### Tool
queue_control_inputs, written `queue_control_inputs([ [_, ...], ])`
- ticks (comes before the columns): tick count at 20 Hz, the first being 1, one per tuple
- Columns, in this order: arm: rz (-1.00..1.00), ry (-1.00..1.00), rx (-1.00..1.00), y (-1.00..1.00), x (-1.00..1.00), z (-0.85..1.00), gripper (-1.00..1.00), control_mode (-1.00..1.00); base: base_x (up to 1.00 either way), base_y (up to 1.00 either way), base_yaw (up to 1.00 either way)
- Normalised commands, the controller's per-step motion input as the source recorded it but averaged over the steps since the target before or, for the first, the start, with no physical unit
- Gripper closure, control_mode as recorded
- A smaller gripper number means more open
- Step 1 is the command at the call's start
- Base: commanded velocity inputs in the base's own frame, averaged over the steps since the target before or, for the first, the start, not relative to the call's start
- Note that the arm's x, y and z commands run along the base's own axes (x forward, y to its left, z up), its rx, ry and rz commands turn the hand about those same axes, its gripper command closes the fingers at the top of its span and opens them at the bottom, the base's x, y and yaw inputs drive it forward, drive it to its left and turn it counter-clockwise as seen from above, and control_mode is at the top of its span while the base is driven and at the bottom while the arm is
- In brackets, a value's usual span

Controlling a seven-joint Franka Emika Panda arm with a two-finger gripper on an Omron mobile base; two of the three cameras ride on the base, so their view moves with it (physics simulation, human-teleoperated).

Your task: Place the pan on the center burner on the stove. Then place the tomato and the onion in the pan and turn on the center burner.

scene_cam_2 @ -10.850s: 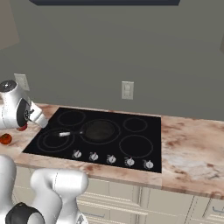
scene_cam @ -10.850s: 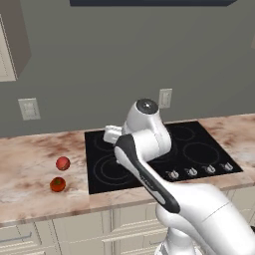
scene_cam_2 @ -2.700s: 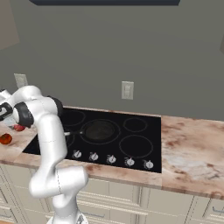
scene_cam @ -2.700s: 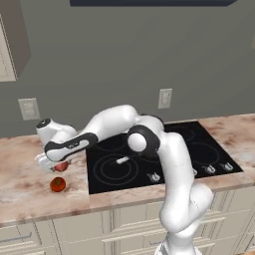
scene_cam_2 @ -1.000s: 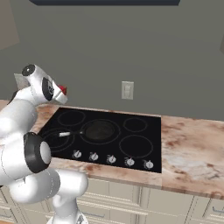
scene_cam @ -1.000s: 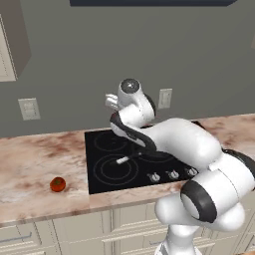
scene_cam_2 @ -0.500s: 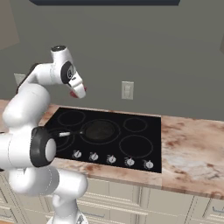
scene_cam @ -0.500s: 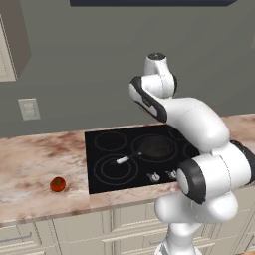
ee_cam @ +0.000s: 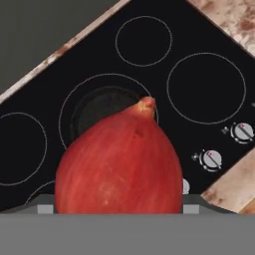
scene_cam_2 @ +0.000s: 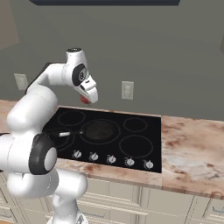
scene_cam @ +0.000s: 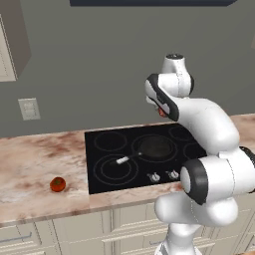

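Onion [ee_cam: 119,162] sits gripped in my jaws, held high above the stove [scene_cam_2: 140,131] so I can lower it into the pan [scene_cam: 154,148] on the center burner, while the tomato [scene_cam: 58,184] waits on the counter [scene_cam: 35,164].

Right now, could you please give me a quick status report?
Gripper shut on onion, above stove. Pan on center burner, tomato on counter. Nothing in the way.

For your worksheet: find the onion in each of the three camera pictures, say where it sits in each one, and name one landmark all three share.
Left base view: the onion peeks out at the gripper, right of centre, above the stove.
Right base view: upper left of centre, under the hand, above the pan.
Hand view: large, bottom centre.
Shared landmark: the pan on the centre burner.
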Motion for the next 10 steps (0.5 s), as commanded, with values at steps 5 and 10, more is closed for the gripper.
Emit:
queue_control_inputs([
  [5, 0.11, 0.0, 0.0, -0.3, -0.09, -0.41, 1.0, -1.0, 0.0, 0.0, 0.0],
  [10, 0.09, 0.0, 0.0, -0.15, 0.0, -0.33, 1.0, -1.0, 0.0, 0.0, 0.0],
])
